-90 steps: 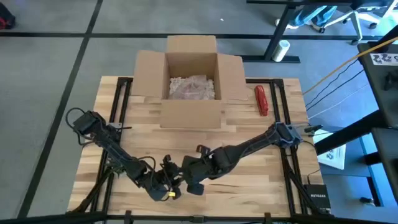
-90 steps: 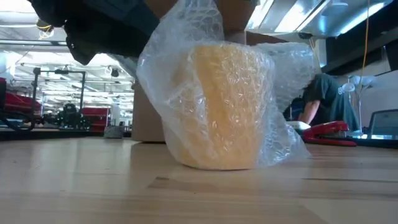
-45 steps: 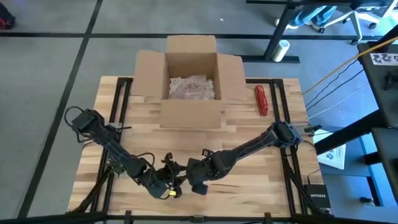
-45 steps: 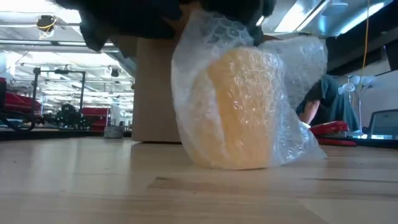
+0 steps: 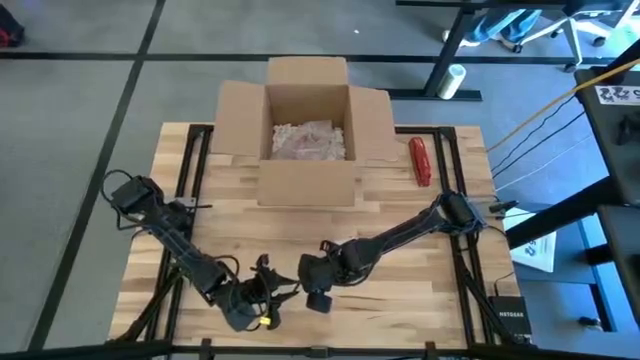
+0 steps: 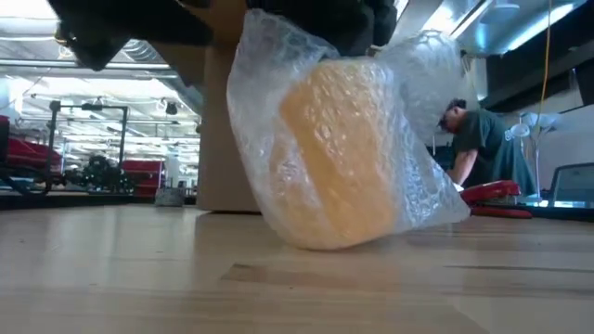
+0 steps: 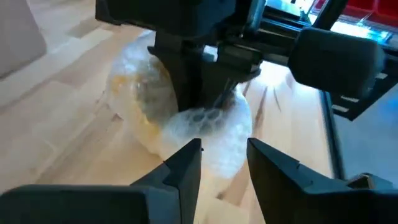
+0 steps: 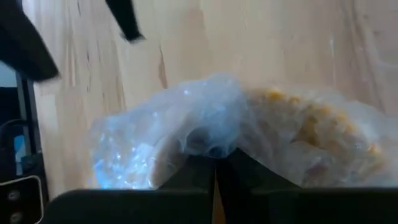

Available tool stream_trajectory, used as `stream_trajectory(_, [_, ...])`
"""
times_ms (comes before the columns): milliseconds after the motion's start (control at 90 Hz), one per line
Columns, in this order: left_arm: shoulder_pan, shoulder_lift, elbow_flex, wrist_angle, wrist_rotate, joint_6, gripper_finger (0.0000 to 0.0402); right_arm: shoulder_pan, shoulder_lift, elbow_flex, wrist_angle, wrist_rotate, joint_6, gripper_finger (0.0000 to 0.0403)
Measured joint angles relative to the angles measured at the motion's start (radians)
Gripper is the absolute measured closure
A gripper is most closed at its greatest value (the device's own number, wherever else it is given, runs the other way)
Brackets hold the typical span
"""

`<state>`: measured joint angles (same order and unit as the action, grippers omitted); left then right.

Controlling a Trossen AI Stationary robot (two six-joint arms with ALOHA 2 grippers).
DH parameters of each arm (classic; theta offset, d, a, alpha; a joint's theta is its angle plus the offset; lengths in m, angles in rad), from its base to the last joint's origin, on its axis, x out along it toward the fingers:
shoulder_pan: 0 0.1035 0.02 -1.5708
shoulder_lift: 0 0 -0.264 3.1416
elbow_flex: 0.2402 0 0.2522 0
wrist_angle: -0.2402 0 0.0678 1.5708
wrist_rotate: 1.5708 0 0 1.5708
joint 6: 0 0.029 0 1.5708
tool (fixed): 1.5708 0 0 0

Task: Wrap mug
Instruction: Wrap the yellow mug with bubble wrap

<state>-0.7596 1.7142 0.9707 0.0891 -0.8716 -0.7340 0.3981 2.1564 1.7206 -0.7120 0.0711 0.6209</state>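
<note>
Low view shows the yellow mug (image 6: 339, 153) tilted, its base lifted at the right side, swaddled in clear bubble wrap (image 6: 269, 121) and resting on the wooden table (image 6: 139, 278) near its front edge. From the right wrist view, the right gripper (image 8: 216, 163) has its two dark fingers pressed together on a gathered fold of the bubble wrap, with the yellow of the mug showing through the plastic just beyond. In the high view that right gripper (image 5: 312, 290) sits at the front middle of the table, its arm reaching in from the right side. The left gripper (image 7: 224, 162) hangs just beside the bundle with its fingers spread and nothing between them; the left wrist view looks past them at the wrapped mug and the other arm's dark gripper clamped on the wrap. In the high view the left gripper (image 5: 262, 305) lies just to the left of the right one, near the front edge. Farther back on the table stands an open cardboard box (image 5: 305, 125) with crumpled wrap inside, and a red stapler (image 5: 420, 160) lies just beside the box's right flap. Beyond the table, a person (image 6: 473, 139) in a dark green top bends forward.
</note>
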Motion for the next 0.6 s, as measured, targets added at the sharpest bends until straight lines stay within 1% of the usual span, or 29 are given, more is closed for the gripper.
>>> stream_trajectory(200, [0.064, 0.000, 0.000, 0.005, 0.005, 0.038, 0.0289, 0.000, -0.049, -0.006, -0.018, 0.004, 0.002, 0.0403])
stream_trajectory(378, [0.118, 0.000, 0.000, 0.007, 0.084, 0.060, 0.0289, 0.001, -0.092, -0.006, -0.066, 0.005, 0.027, 0.0403])
stream_trajectory(467, [0.134, 0.000, 0.000, 0.010, 0.106, 0.075, 0.0289, 0.008, -0.110, -0.004, -0.093, 0.004, 0.030, 0.0403])
stream_trajectory(600, [0.152, 0.005, 0.000, 0.072, 0.142, 0.126, 0.0289, 0.014, -0.138, -0.004, -0.149, 0.006, 0.054, 0.0403])
